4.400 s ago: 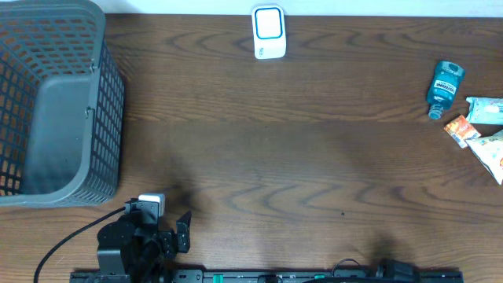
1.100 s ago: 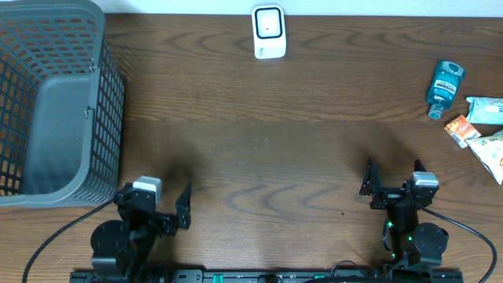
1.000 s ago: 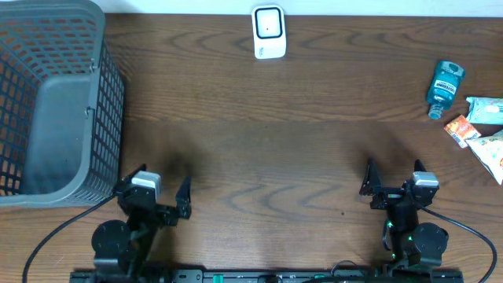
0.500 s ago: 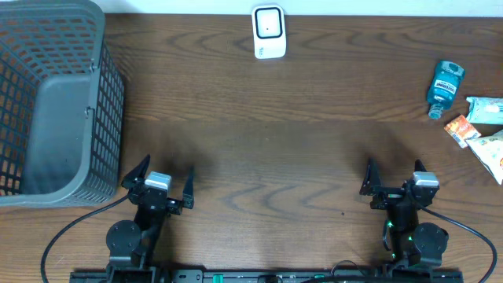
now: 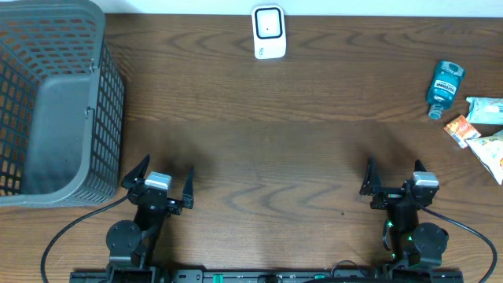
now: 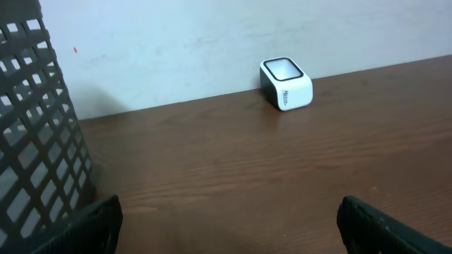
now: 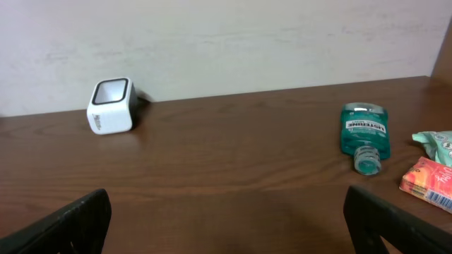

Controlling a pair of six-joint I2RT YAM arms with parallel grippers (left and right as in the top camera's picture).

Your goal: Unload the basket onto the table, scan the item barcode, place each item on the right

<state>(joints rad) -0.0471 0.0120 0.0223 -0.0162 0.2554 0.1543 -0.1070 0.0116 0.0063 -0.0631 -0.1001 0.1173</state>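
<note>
While both arms sit at the near edge of the table (image 5: 275, 141), a broad stretch of bare wood-grain surface lies open ahead of them. The left claw (image 5: 163, 174) and right claw (image 5: 392, 176) are spread wide and hold nothing. The white, boxy scanner (image 5: 268, 31) stands at the far edge, centre. The teal plastic bottle (image 5: 445, 88) lies on its side at the right edge, beside crinkled packets (image 5: 481, 126). The grey mesh basket (image 5: 47, 102) fills the far-left corner. Since a second ago, the left claw has turned straight ahead; the right is unmoved.

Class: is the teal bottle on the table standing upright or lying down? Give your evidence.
Lying down: the teal bottle shows its whole length flat on the table, label up.
</note>
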